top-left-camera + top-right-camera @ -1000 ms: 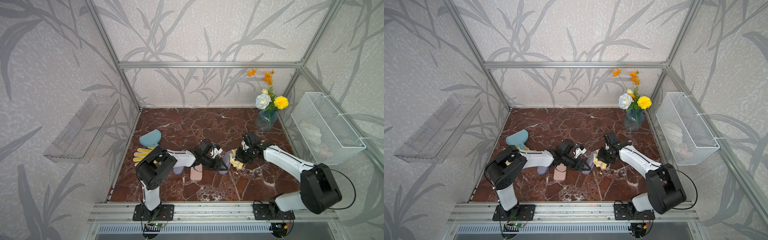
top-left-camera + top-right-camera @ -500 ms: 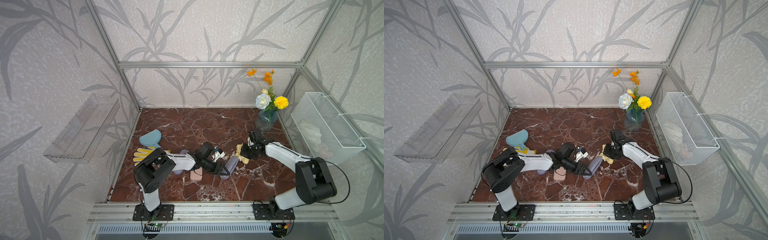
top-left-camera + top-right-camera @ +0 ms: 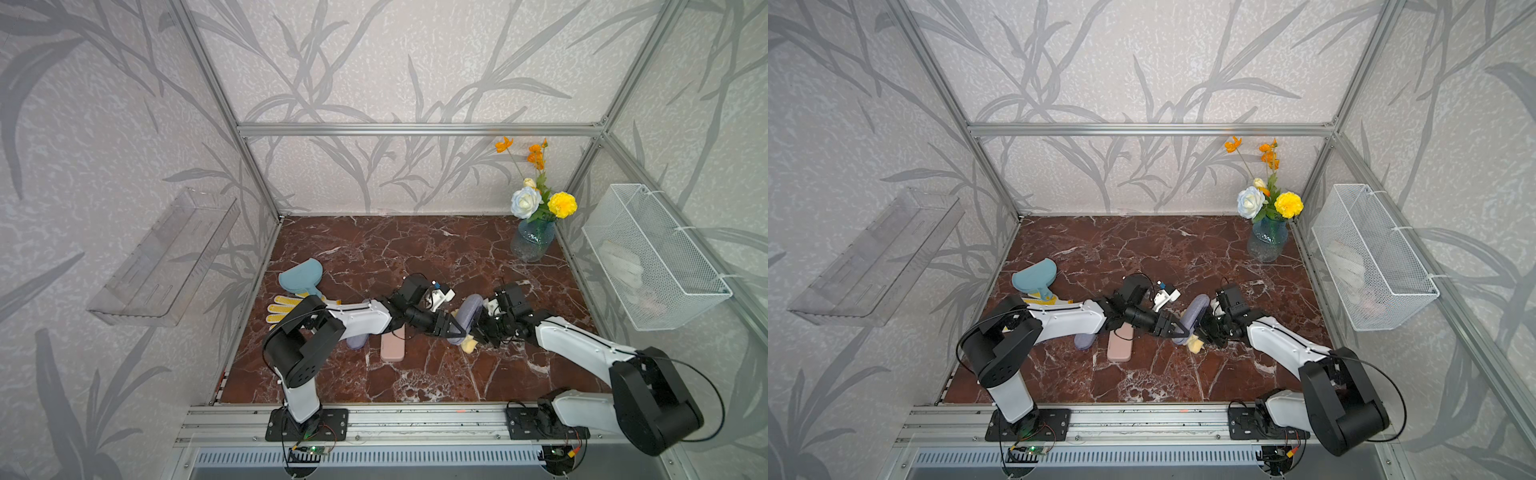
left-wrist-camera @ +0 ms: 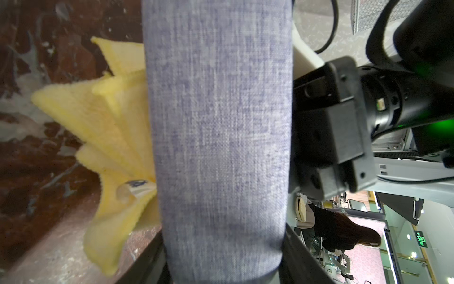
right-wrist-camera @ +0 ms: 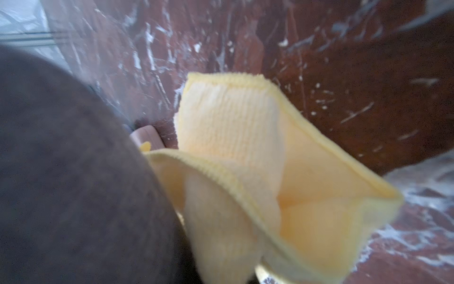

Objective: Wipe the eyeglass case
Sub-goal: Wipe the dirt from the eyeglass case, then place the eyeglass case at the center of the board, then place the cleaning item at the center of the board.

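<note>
One case (image 3: 471, 309), tilted over table (image 3: 395, 257) centre, lower end clamped in left claw (image 3: 456, 331). Just beside, at its right flank, right claw (image 3: 482, 332) pinching yellow cloth (image 3: 469, 345), bunched against case underside.

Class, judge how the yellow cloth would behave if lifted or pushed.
Probably floppy: the yellow cloth bunches in loose folds. Likely light, since its layers look thin. Its ribbed, fuzzy weave should drag rather than slide.

White links (image 3: 361, 322), black joints (image 3: 299, 353)
</note>
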Controlling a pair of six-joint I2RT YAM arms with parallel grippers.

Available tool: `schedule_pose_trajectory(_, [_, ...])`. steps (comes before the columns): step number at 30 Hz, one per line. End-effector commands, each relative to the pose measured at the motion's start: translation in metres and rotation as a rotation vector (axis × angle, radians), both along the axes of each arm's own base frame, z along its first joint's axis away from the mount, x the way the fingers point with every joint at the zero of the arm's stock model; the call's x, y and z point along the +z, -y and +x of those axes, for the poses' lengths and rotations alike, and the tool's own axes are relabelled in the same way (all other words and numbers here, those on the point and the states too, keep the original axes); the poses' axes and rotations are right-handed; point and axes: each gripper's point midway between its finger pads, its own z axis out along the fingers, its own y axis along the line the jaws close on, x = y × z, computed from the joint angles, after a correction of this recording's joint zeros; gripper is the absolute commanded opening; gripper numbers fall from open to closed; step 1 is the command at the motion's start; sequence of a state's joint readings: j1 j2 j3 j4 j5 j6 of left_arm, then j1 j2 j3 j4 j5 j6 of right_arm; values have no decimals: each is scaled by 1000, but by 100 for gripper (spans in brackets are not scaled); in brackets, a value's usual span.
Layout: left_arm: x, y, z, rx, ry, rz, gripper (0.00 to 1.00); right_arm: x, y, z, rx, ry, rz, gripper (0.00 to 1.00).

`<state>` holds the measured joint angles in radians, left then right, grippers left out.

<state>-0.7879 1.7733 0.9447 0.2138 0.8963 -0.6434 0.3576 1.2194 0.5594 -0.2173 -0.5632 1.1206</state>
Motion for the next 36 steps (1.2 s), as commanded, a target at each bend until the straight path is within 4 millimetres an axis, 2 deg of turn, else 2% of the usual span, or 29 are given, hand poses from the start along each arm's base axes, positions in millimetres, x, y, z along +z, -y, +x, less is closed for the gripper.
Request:
schedule_pose_trajectory(1, [-22,-4,-13,-43,-25,58,0,63,-13,21,-26,102,168,0])
schedule_pose_trajectory(6, [-33,-15,-26,-66,-55,87,0,102,-4,46,-54,183,228,0])
schedule_pose_trajectory(10, [-44,-26,-47,-116,-100,126,0,140,3,65,-54,270,263,0])
schedule_pose_trajectory(13, [-51,-40,-61,-146,-112,180,0,162,9,73,-49,312,274,0])
schedule_pose_trajectory(17, [-60,-54,-65,-126,-116,249,0,177,22,76,-64,345,261,0])
schedule_pose_trajectory(19, [-62,-57,-59,-85,-102,277,0,174,31,75,-82,349,229,0])
schedule_pose_trajectory(21, [-61,-59,-49,-34,-71,313,0,163,41,73,-95,341,167,0])
schedule_pose_trajectory(24, [-59,-63,-31,46,-24,399,0,133,53,65,-75,301,51,0])
schedule_pose_trajectory(26, [-54,-66,-18,115,-1,445,0,106,57,56,-46,244,-10,0])
schedule_pose_trajectory(29, [-47,-67,-5,204,5,471,1,70,58,46,-19,176,-30,0])
schedule_pose_trajectory(31, [-47,-68,-1,252,10,497,1,53,59,41,-11,161,-53,0])
schedule_pose_trajectory(36, [-56,-72,7,361,38,619,3,32,61,32,48,153,-178,0])
